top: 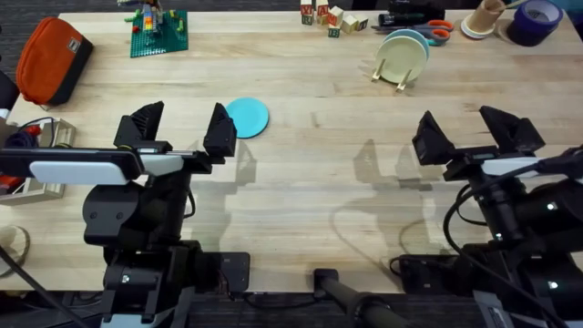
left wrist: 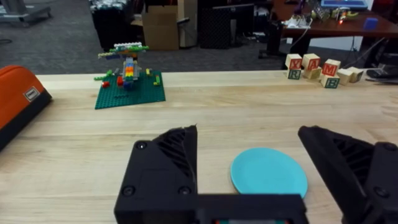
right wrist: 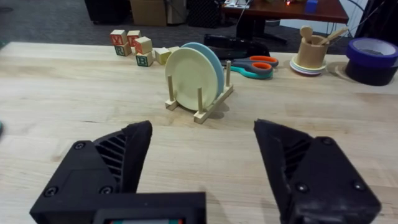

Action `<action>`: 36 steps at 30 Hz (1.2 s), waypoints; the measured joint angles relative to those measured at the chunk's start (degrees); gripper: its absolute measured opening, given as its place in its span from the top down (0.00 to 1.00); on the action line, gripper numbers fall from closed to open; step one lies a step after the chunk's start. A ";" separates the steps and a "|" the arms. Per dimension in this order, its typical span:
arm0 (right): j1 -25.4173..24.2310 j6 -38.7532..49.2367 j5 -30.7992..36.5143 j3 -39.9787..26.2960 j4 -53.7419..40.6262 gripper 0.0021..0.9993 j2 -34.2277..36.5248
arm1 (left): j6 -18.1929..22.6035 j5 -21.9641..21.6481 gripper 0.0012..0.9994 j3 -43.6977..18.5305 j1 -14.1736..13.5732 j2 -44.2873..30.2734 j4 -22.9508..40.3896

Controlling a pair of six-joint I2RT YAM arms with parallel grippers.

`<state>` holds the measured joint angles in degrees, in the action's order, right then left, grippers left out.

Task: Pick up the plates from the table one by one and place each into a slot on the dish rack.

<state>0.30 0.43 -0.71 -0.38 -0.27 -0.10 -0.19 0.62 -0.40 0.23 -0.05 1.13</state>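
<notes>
One cyan plate (left wrist: 269, 172) flat on the table.

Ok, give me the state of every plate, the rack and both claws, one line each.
cyan plate: flat on the table, not gripped
cream plate: upright in the dish rack
pale blue plate: upright behind the cream one
dish rack: holds two plates
left claw: open, empty
right claw: open, empty
</notes>
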 joint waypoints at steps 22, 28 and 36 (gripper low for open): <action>0.00 -0.69 -0.45 -0.02 -0.23 0.00 0.00 | -0.05 -1.41 0.01 0.00 0.02 0.00 0.00; 0.00 -7.01 -0.88 -0.29 -0.57 0.00 0.04 | -4.03 -1.73 0.01 -0.44 0.02 -0.38 0.64; 0.00 -9.61 -2.56 -8.90 -12.31 0.00 6.26 | -5.55 -1.95 0.01 -12.32 0.02 -12.58 5.75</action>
<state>0.30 -9.19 -3.27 -9.28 -12.59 6.16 -5.73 -1.32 -12.73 0.25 -12.63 6.87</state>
